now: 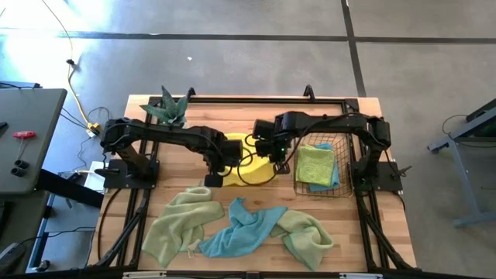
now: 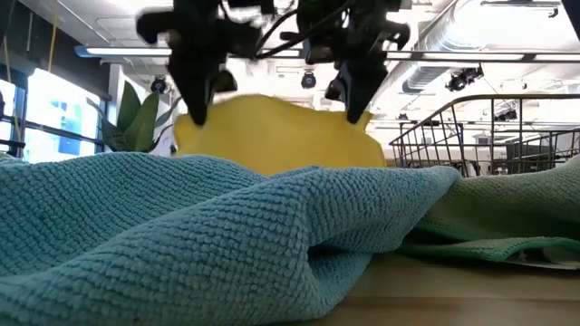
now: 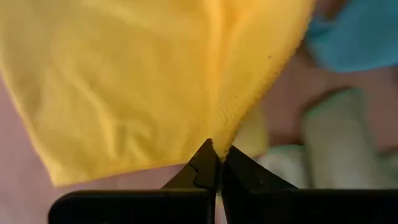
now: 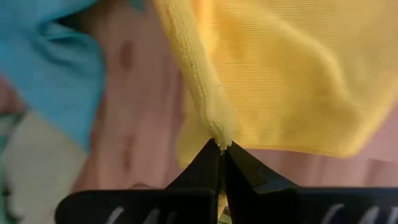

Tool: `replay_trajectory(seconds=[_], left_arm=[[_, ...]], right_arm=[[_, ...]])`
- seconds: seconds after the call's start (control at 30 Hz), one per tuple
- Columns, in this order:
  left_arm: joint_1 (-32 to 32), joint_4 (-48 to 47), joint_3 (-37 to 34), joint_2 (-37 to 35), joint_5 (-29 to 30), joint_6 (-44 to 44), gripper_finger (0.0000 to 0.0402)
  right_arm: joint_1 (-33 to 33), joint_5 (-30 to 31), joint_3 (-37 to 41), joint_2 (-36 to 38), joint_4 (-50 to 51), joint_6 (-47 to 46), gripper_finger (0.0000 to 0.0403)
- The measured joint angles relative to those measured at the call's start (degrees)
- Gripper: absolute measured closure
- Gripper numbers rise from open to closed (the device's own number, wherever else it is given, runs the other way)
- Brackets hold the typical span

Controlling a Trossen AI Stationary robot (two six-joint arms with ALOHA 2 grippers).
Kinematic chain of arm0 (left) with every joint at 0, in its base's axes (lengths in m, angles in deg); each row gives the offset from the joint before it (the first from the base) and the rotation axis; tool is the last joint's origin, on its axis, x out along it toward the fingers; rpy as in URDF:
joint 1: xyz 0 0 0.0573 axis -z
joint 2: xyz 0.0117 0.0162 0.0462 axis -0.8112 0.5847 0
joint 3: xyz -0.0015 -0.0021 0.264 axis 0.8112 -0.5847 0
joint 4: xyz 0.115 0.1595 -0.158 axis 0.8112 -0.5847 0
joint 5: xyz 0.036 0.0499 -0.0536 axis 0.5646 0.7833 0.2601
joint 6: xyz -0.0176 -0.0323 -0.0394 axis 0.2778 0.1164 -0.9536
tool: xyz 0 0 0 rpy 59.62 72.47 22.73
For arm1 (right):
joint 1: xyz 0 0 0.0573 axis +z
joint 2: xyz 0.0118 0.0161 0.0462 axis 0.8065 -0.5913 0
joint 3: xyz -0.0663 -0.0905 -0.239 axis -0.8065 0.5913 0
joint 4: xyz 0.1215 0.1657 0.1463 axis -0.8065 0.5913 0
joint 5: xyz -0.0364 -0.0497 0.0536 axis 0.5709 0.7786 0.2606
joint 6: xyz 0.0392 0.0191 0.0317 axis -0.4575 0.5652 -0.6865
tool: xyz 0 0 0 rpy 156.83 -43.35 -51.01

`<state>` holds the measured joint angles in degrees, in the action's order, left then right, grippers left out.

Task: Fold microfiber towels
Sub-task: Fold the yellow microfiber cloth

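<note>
A yellow microfiber towel point(image 1: 246, 161) hangs between my two grippers over the middle of the table, its top edge sagging between them point(image 2: 272, 113). My left gripper point(image 2: 201, 116) is shut on its left top corner and my right gripper point(image 2: 355, 116) is shut on its right top corner. A blue towel point(image 1: 244, 229) lies crumpled near the front edge between two green towels point(image 1: 182, 225) point(image 1: 306, 232). In the low view the blue towel point(image 2: 227, 235) hides the yellow towel's lower part. My left gripper pinches a corner of the yellow towel point(image 3: 219, 142) between its two fingertips, from above, pointing down. The cloth hangs below the fingers with soft folds. My right gripper pinches the opposite top corner at a rolled hem point(image 4: 217, 134) between its fingertips, from above and slightly slanted. The cloth hangs below it.
A copper wire basket point(image 1: 341, 186) at the right holds a folded green towel point(image 1: 314, 164) on a blue one. A potted plant point(image 1: 172, 108) stands at the far left. The three loose towels cover much of the table's near half.
</note>
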<state>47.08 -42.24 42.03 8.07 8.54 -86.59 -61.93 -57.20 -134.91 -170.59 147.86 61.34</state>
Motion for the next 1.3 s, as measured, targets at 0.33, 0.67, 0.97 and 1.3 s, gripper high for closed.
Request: replay_trajectory(seconds=[0.33, 0.67, 0.97, 1.3], left_arm=[[-7.65, 4.87, -5.82, 0.14, 7.82, 2.32, 0.0401], [-14.17, 12.86, -12.3, 0.14, 7.92, 7.61, 0.0401], [-18.33, 17.81, -14.43, 0.16, 8.4, 10.66, 0.0401], [-20.75, 20.17, -17.38, 0.2, 8.76, 10.82, 0.0401]], right_arm=[[-5.89, 4.12, 0.0, -2.12, -6.3, 0.02, 0.0402], [-8.77, 8.67, 0.04, -8.12, -8.37, 0.65, 0.0402], [-10.94, 8.56, 0.04, -9.68, -10.86, -0.15, 0.0402], [-10.95, 11.76, 0.04, -9.68, -13.48, -0.02, 0.0402]])
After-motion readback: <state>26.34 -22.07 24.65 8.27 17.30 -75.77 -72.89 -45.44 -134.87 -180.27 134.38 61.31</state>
